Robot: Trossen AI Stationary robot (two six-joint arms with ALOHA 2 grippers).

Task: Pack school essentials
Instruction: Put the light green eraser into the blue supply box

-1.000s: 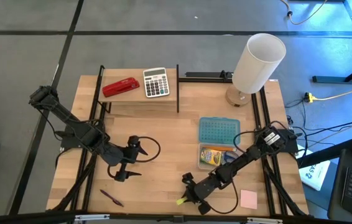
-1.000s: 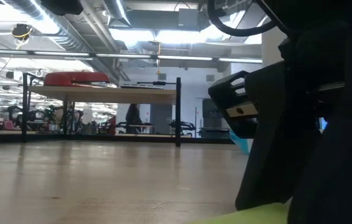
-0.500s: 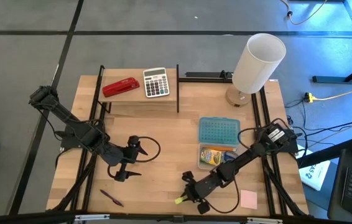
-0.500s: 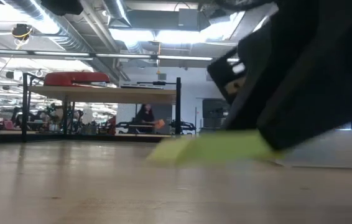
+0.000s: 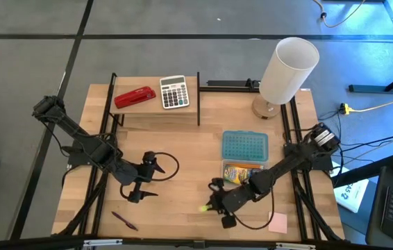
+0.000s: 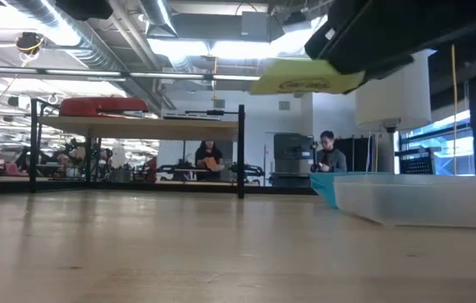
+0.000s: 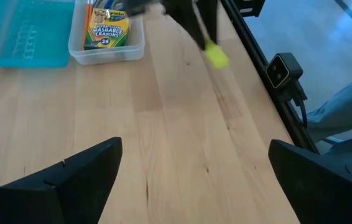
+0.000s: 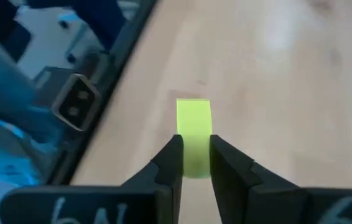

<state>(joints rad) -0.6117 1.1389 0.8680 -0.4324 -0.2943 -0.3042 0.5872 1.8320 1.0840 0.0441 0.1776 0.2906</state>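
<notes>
A small yellow-green piece [image 8: 193, 121] sits in my shut right gripper [image 8: 194, 142], above the table's near middle [image 5: 204, 207]. In the low view the piece [image 6: 304, 77] hangs high over the wood. A clear box [image 5: 226, 182] with the crayon box [image 7: 106, 28] inside lies just right of it, its blue lid [image 5: 245, 146] beyond. A dark purple pen [image 5: 123, 221] lies flat near the front left, a pink note pad [image 5: 277, 222] at the front right. My left gripper [image 5: 152, 177] hovers open at the left middle, nothing between its fingers. My right gripper pinches the yellow-green piece between its two fingers [image 8: 171, 160], on the piece's two sides near one end [image 8: 194, 158]. The other end sticks out past the fingertips. The fingers slant down from the table's right. The piece is lifted clear of the table, about level.
A red stapler [image 5: 135, 97] and a grey calculator [image 5: 174, 92] sit on a raised shelf at the back left. A white cylinder lamp [image 5: 288, 69] stands at the back right. Black rails run along both table sides. People stand in the room beyond the table.
My right gripper has risen and drawn a little toward the clear box, rolling its wrist somewhat. The yellow-green piece, down at the table surface a second ago, is now lifted well clear.
</notes>
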